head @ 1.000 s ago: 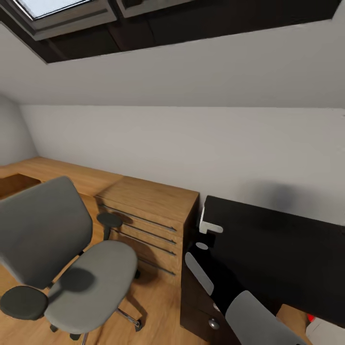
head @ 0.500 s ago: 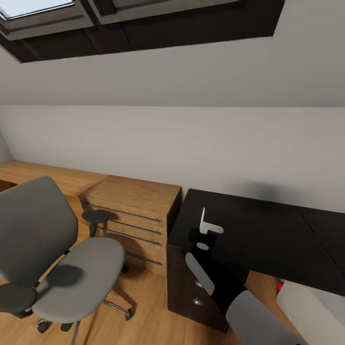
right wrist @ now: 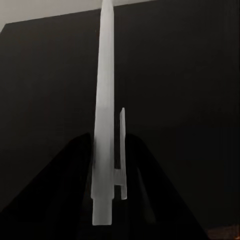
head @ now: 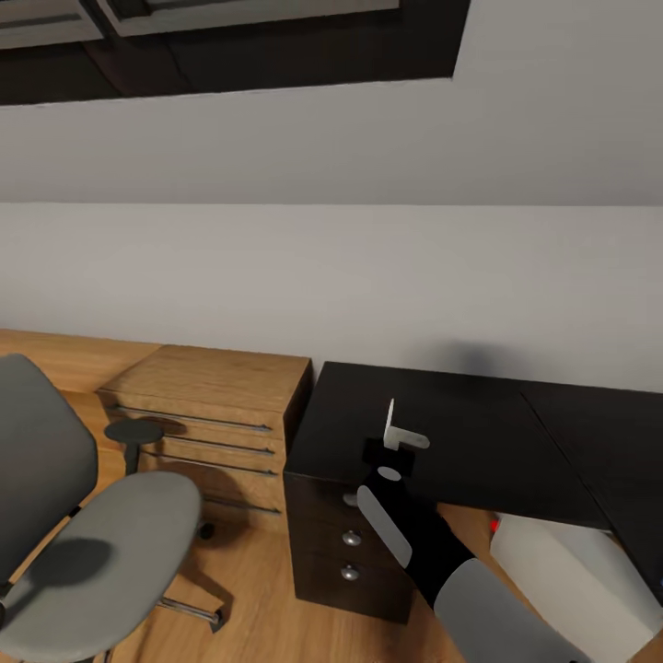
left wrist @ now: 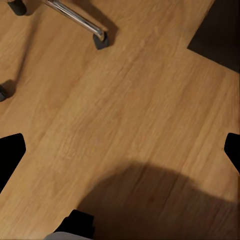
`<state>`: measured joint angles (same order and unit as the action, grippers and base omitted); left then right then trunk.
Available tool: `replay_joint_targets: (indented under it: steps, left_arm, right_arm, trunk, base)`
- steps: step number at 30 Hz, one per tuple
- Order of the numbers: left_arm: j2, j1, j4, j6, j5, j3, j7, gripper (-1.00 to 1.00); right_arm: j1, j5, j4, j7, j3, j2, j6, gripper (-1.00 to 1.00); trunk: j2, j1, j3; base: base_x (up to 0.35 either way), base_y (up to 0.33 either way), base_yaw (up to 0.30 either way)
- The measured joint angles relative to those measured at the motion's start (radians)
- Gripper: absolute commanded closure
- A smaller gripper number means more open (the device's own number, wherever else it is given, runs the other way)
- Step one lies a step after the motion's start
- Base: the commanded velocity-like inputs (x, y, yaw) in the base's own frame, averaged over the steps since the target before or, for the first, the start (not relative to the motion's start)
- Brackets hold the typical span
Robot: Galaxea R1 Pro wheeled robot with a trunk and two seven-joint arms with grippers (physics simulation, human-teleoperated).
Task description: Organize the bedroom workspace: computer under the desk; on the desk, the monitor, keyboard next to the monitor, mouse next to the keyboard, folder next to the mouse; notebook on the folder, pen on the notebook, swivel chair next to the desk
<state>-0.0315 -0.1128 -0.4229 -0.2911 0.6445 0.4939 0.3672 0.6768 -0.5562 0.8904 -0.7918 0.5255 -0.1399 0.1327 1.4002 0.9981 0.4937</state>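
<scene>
My right gripper is shut on the thin white pen, which stands upright over the near left part of the glossy black desk. In the right wrist view the pen rises between the dark fingers with the black desk top behind it. The grey swivel chair stands on the floor at the left, apart from the desk. My left gripper hangs open above the wooden floor, near a chrome leg and caster of the chair base.
A light wooden drawer cabinet sits against the wall between chair and desk. The desk's black drawer unit faces me. A white box-like object with a red spot lies below the desk's front edge.
The camera has swung to the right, so chair, cabinet and desk slide left in the picture. The right gripper keeps the pen in the same pose.
</scene>
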Motion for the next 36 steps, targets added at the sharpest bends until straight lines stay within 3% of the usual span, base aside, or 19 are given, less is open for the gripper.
replay_joint_targets:
  steps: [9,12,13,15,25,26,28,31,32,36]
  left_arm:
    - [0.003,0.0,0.001,0.001,0.006,-0.01,0.003,-1.0]
    - [0.013,0.0,0.004,0.001,0.022,-0.057,0.004,-1.0]
    - [0.016,0.0,0.004,0.0,0.03,-0.097,0.002,-1.0]
    - [0.018,0.0,0.005,0.0,0.035,-0.135,0.001,-1.0]
    - [0.041,0.0,0.005,0.002,0.042,-0.166,0.003,-1.0]
    - [0.052,0.0,0.005,0.003,0.054,-0.19,0.003,-1.0]
    - [0.069,0.0,0.003,0.011,0.084,-0.249,-0.021,-1.0]
    - [0.086,0.0,0.002,0.022,0.092,-0.263,-0.066,-1.0]
    - [0.103,0.0,-0.001,0.084,0.113,-0.272,-0.116,-1.0]
    - [0.105,0.0,-0.002,0.103,0.124,-0.274,-0.123,-1.0]
  right_arm:
    - [0.0,0.0,0.0,0.0,-0.001,0.0,0.0,1.0]
    - [0.0,0.0,0.0,0.0,0.0,0.0,0.0,1.0]
    - [0.0,-0.001,0.0,0.0,-0.001,0.0,0.0,1.0]
    - [0.0,-0.001,0.0,0.0,-0.001,0.001,0.0,1.0]
    - [0.0,-0.001,0.001,0.0,-0.001,0.002,0.0,1.0]
    - [0.0,-0.001,0.001,0.0,-0.001,0.003,0.0,1.0]
    - [0.0,-0.001,0.001,-0.003,0.0,0.003,0.0,1.0]
    - [0.0,-0.001,0.001,-0.004,0.0,0.003,0.0,1.0]
    - [0.0,-0.001,0.002,-0.005,-0.001,0.002,0.0,1.0]
    - [0.0,-0.001,0.002,-0.006,-0.001,0.002,0.0,1.0]
  trunk:
    - [0.0,0.0,0.0]
    - [0.0,0.0,0.0]
    - [0.0,0.0,0.0]
    - [0.0,0.0,0.0]
    - [0.0,0.0,0.0]
    - [0.0,0.0,0.0]
    - [0.0,0.0,0.0]
    - [0.0,0.0,0.0]
    - [0.0,0.0,0.0]
    - [0.0,0.0,0.0]
  base:
    - [0.0,0.0,-0.28]
    - [0.0,0.0,-0.28]
    - [0.0,0.0,-0.28]
    - [0.0,0.0,-0.28]
    - [0.0,0.0,-0.279]
    - [0.0,0.0,-0.117]
    - [0.0,0.0,-0.054]
    - [0.0,0.0,-0.017]
    - [0.0,0.0,-0.002]
    - [0.0,0.0,0.0]
